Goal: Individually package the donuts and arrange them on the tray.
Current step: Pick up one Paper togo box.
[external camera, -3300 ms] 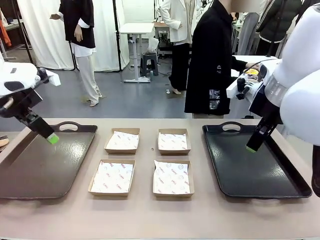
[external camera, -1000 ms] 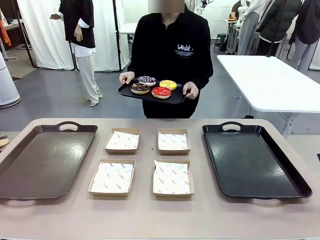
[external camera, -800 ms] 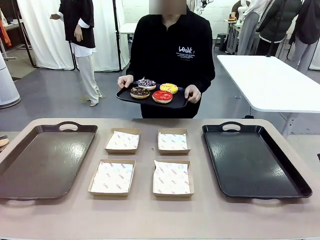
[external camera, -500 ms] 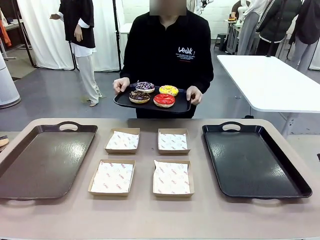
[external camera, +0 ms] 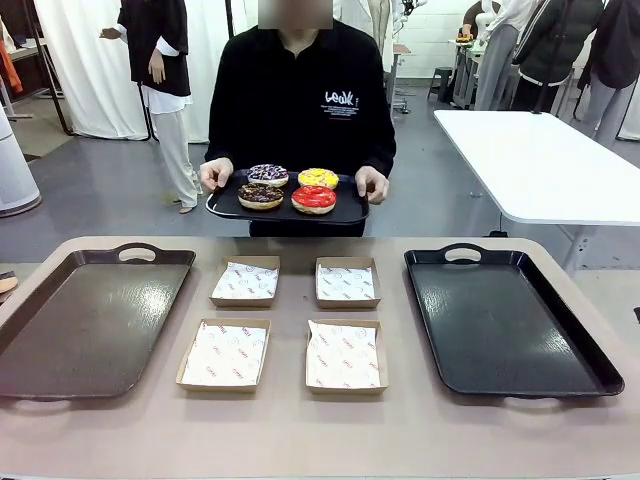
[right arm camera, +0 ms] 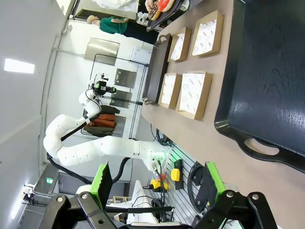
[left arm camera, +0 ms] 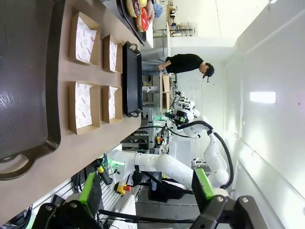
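across the table, a person holds a small black tray (external camera: 224,207) in both hands, clear of the tabletop; the four donuts (external camera: 288,187) sit on it, red and chocolate nearer me. my left gripper (left arm camera: 147,187) hangs spread and empty, clear of the table, my right gripper (right arm camera: 157,179) likewise. the reddish rings at my left wrist view's top edge are, i think, the same donuts.

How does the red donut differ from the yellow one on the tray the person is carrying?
The red donut has a glossy red glaze; the yellow donut carries sprinkles. The red donut sits nearer the robot's side, the yellow donut just behind it. Both are rings on the carried tray.
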Controlling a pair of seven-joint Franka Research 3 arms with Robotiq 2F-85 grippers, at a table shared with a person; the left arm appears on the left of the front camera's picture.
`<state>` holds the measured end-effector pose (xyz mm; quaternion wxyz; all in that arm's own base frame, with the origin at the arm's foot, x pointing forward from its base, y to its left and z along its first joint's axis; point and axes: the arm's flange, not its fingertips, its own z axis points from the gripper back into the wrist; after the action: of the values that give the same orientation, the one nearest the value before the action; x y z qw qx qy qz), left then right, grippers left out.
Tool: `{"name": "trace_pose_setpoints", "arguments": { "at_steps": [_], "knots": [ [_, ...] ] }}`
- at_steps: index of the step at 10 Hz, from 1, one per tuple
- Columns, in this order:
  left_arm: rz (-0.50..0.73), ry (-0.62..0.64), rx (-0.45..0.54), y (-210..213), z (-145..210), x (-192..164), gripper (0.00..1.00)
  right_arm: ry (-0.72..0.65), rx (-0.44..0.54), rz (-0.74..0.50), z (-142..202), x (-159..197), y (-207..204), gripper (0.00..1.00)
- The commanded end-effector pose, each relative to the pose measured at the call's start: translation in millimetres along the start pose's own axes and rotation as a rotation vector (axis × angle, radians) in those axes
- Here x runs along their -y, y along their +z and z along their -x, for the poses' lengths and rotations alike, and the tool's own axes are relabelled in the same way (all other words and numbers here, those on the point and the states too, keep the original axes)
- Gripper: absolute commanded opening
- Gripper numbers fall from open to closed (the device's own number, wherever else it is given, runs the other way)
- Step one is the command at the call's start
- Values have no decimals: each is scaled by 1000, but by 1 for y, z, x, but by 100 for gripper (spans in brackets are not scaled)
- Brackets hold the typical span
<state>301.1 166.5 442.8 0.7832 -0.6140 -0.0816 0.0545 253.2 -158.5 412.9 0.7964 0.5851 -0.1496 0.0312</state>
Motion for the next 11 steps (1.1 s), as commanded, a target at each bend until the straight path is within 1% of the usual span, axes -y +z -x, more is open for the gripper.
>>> {"name": "trace_pose_setpoints", "arguments": {
  "at_steps": [1, 11],
  "knots": [
    [13, -3, 4, 2, 1, 1, 100, 10, 6, -16, 0, 0, 0, 100],
    [13, -3, 4, 2, 1, 1, 100, 10, 6, -16, 0, 0, 0, 100]
  ]
}}
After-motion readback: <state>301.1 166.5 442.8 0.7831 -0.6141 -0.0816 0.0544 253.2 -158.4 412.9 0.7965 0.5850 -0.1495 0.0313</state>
